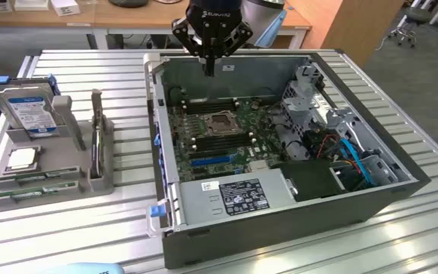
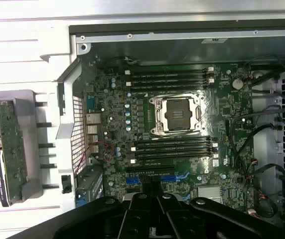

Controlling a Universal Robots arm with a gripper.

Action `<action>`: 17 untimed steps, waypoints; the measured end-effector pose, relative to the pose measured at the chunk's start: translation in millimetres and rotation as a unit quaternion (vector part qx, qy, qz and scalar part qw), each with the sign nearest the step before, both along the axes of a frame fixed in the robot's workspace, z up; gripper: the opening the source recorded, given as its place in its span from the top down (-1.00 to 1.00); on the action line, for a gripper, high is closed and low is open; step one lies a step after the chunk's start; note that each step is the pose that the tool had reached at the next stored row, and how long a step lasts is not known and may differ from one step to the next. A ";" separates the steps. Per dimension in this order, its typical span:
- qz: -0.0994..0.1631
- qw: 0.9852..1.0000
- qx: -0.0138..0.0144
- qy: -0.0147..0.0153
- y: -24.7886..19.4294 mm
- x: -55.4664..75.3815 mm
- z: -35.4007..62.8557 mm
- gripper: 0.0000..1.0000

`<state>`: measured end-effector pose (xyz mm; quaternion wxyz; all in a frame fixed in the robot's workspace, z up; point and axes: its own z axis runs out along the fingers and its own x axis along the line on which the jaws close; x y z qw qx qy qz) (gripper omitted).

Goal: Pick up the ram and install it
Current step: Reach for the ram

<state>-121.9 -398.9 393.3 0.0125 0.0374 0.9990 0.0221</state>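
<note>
Item 1, claw (image 1: 209, 69): I read its fingers as pressed together with nothing between them, poised over the far wall of the open computer case (image 1: 280, 228), at 12 o'clock in the exterior view.

Item 2, ram (image 1: 35, 178): green stick lying in the gray holder (image 1: 71, 149) on the table (image 1: 401, 114), at 8 o'clock from the case, well apart from the claw.

Bright, even room light; the tabletop (image 2: 28, 45) glares white in the wrist view, while the case (image 2: 182, 50) interior stays dimmer.

place: lab or workshop | signs: slatted metal bench (image 1: 89, 68), open computer case (image 1: 280, 231), wooden desks (image 1: 128, 18), stool (image 1: 414, 17)
</note>
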 end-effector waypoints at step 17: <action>0.000 1.000 0.000 0.000 0.0 -7.7 -0.6 0.80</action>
